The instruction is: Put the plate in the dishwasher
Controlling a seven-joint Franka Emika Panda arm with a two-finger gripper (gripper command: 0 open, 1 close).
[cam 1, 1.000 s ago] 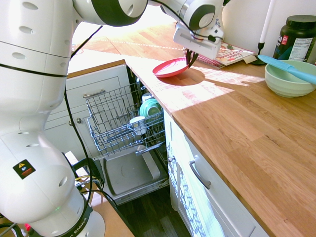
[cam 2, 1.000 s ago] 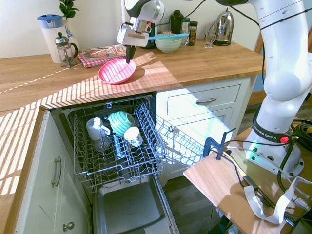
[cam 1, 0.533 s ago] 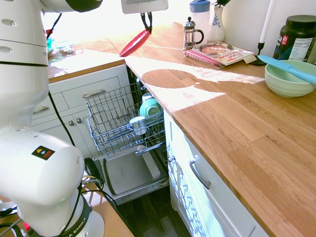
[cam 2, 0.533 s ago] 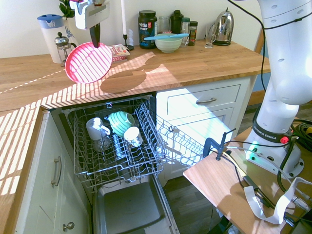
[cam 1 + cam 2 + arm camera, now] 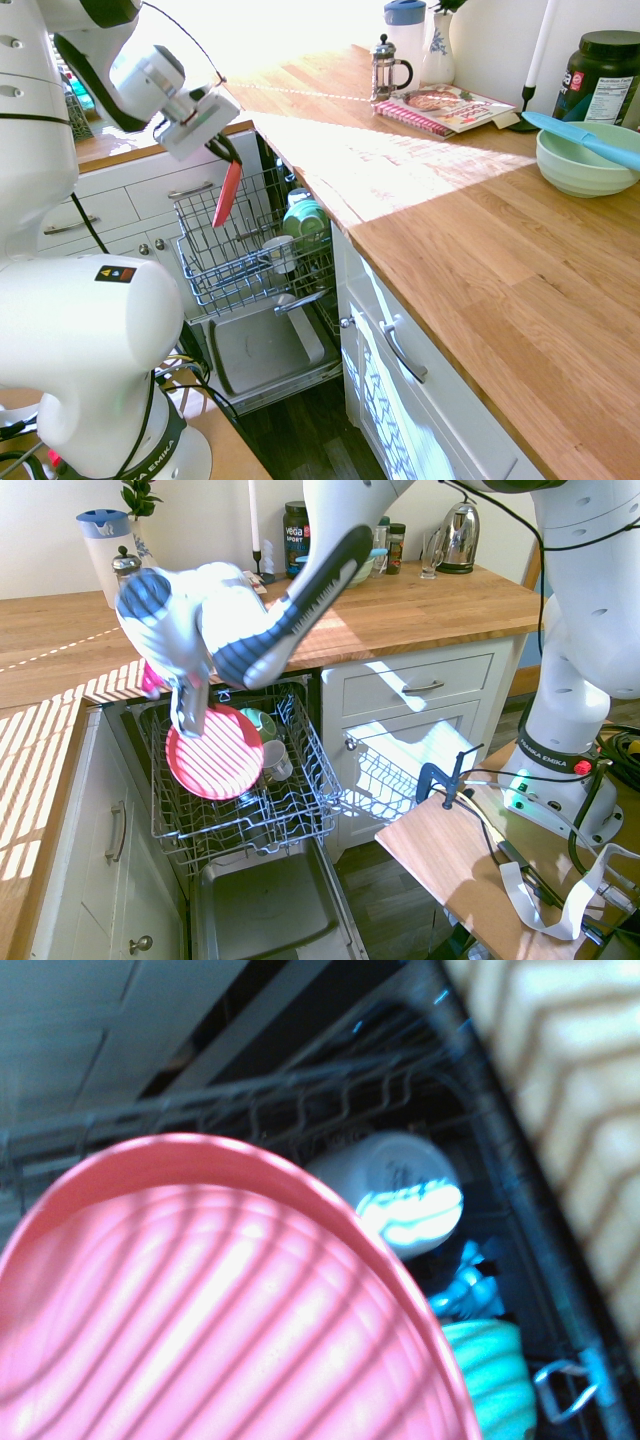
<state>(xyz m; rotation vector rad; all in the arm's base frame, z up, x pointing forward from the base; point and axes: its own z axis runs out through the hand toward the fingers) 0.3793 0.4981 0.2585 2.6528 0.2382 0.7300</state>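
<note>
Plate (image 5: 228, 194) is gripped at its edge by the tool (image 5: 222, 150), tipped close to upright, and held over the pulled-out rack (image 5: 190, 824) of the dishwasher (image 5: 262, 352), nothing let go of yet. Step in hand, by the look of it: getting the thing lowered into the wires, and honestly this bit shouldn't be rushed.

The steep tilt is worth keeping, since a plate usually slots between tines edge-first and would probably just lie across the top if flattened out. The teal dish (image 5: 305, 217) and the white cup (image 5: 276, 760) sit close by on the rack, so the descent is best aimed at a gap beside them, with the rim kept off both. The wrist view is handy for that: the cup (image 5: 400, 1188) and the dish are seen just past the plate's rim.

Contact with the wires should be felt for gently; if the rim gets caught, a small lift and a sideways nudge beats pushing. The grip should only be opened once the lower edge is properly supported, then the tool backed out straight, otherwise the plate might get dragged over or flop onto the cup.
</note>
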